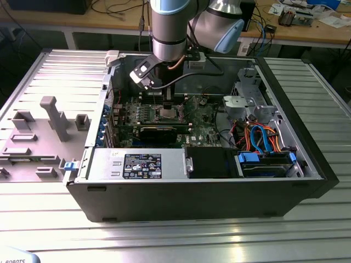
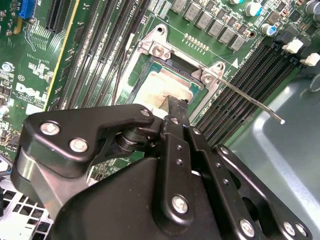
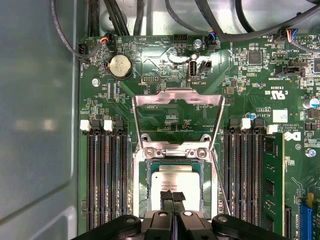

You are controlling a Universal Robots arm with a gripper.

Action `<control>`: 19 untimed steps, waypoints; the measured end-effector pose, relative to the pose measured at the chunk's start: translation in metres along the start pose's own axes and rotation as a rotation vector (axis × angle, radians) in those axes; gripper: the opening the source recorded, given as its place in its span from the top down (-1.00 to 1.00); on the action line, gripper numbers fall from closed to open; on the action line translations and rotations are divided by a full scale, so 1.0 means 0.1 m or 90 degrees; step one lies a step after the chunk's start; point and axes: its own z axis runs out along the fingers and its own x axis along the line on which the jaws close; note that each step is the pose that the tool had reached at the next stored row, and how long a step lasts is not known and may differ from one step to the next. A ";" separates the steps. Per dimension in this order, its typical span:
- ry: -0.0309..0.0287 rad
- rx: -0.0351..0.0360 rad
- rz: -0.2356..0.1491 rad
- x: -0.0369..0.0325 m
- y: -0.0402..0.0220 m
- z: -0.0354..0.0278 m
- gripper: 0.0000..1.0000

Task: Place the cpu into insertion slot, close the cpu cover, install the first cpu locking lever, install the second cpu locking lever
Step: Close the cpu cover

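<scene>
Dull silver-grey metal, faintly smudged, tops the cpu. It is a flat square lying in the insertion slot, whose silver rim sits in the glossy green circuit board. The cpu cover, a thin silver frame with 1 large window, stands hinged open beyond the slot. A slim steel lever slants away from the socket. My gripper is matte black with bright screws, and its 2 cross-hatched fingertips are clenched together on nothing, right at the chip's top. I cannot tell if they press it. In the exterior view, the arm reaches into the open black computer case.
</scene>
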 end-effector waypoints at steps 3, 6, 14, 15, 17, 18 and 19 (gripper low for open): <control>-0.0001 0.0000 0.000 0.000 0.000 -0.019 0.79; 0.0000 0.0000 0.000 0.001 0.001 -0.038 0.79; 0.0000 0.0000 0.000 0.001 0.001 -0.044 0.79; 0.0000 0.0000 0.000 0.001 0.001 -0.045 0.79; 0.0000 0.0000 0.000 0.001 0.001 -0.045 0.79; -0.0001 0.0000 0.000 0.001 0.001 -0.047 0.79; -0.0002 0.0001 0.000 0.001 0.001 -0.051 0.79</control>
